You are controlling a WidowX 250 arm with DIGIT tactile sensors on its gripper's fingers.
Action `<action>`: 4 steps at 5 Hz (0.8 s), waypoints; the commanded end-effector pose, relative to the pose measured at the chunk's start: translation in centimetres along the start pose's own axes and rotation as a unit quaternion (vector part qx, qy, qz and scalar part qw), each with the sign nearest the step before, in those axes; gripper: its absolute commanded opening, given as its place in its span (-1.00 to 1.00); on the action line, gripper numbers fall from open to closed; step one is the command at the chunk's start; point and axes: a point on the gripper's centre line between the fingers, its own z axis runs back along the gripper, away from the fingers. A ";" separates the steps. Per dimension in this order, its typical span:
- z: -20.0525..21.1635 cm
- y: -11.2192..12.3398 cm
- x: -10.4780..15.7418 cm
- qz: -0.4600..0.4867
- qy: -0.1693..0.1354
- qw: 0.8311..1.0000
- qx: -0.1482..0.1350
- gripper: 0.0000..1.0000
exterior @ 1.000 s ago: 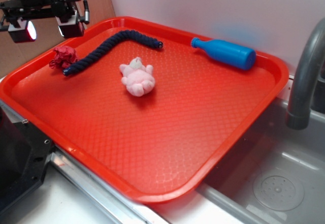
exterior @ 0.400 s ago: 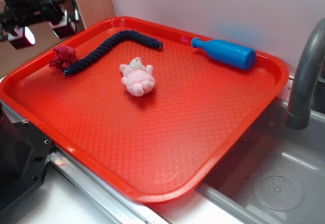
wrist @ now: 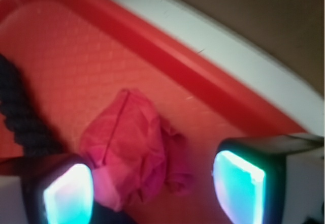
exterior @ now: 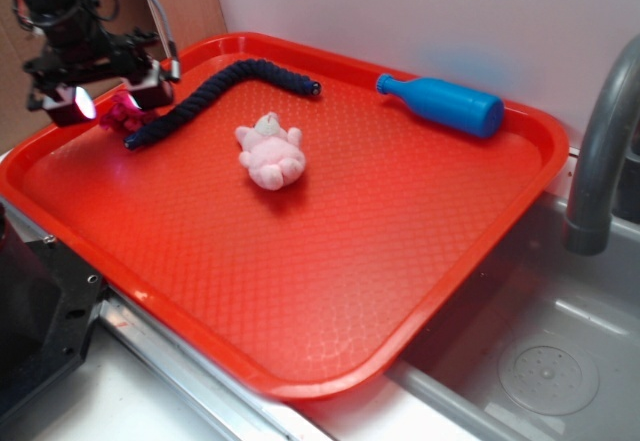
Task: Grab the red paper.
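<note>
We see our tool point(wrist: 152, 186) spread wide, gripping nothing, its pads either side of the red paper point(wrist: 129, 150) on the tray point(exterior: 400, 261), upper left of the exterior frame.

A red tray point(exterior: 330, 291) fills the frame; a navy rope point(exterior: 215, 89) curves upper left; a pink plush toy point(exterior: 270, 151) lies centre; a blue bottle point(exterior: 445, 103) upper right; a grey faucet point(exterior: 600, 151) far right.
</note>
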 end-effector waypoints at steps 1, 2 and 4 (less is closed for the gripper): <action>-1.2 -1.2 1.3 -0.024 -0.013 0.999 0.025 -1.00; -0.8 -1.3 1.3 -0.039 -0.014 0.999 0.031 -1.00; 5.1 -2.2 1.6 -0.142 0.012 0.990 0.004 -1.00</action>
